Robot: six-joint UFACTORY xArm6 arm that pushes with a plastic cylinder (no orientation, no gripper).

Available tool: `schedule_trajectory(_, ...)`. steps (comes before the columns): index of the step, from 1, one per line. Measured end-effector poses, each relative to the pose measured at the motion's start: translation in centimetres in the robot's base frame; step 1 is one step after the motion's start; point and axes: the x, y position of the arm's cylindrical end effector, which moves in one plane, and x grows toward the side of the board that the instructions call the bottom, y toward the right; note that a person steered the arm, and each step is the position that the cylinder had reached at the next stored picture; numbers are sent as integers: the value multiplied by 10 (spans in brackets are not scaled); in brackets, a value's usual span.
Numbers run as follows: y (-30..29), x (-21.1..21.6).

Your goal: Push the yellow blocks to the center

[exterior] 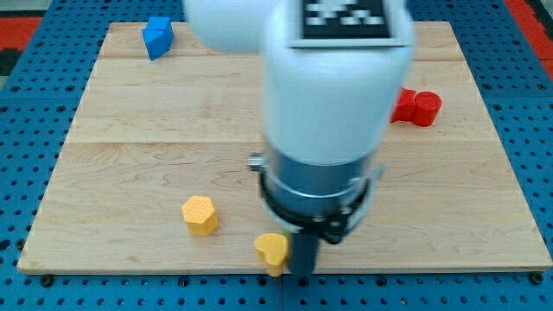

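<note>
A yellow hexagonal block (200,215) lies on the wooden board (130,147) at the view's lower middle-left. A second yellow block (271,250), roughly heart-shaped, sits at the board's bottom edge. My rod comes down just right of it, and my tip (301,273) is at the board's bottom edge, touching or almost touching that block's right side. The white arm body hides the board's middle and top centre.
A blue block (157,36) lies near the board's top left corner. Two red blocks (416,107) sit together at the right, partly hidden by the arm. A blue pegboard surrounds the board.
</note>
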Motion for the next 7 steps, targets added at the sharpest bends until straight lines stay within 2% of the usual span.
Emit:
schedule_trajectory(2,-100,0)
schedule_trajectory(3,-132,-18)
schedule_trajectory(5,-132,-110)
schedule_trajectory(7,-87,-138)
